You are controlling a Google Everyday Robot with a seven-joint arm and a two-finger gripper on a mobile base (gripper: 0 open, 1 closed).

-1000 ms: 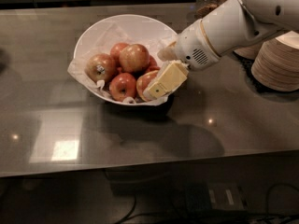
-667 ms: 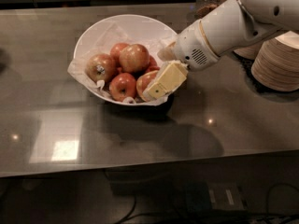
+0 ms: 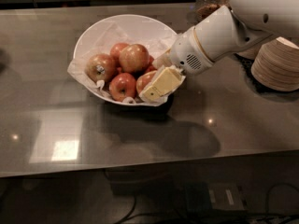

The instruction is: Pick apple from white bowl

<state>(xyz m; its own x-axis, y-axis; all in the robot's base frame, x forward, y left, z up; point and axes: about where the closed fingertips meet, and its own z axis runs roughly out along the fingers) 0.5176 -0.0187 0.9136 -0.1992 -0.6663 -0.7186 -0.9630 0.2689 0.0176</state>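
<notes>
The white bowl (image 3: 96,31), lined with crinkled white paper, stands on the table and holds several apples. The large red-orange apple (image 3: 134,57) with a yellowish blush lies on top in the middle. An apple with a white sticker (image 3: 100,67) lies to its left, and a smaller deep-red apple (image 3: 122,86) in front. My gripper (image 3: 158,87) reaches in over the bowl's right front rim. It sits against another reddish apple (image 3: 144,80), which it partly hides. It is lower than the large apple and to its right.
My white arm (image 3: 219,34) comes in from the upper right. A stack of tan paper bowls (image 3: 278,64) stands at the right edge. A glass jar (image 3: 209,1) stands behind the arm. The table's front edge (image 3: 140,169) runs below the bowl.
</notes>
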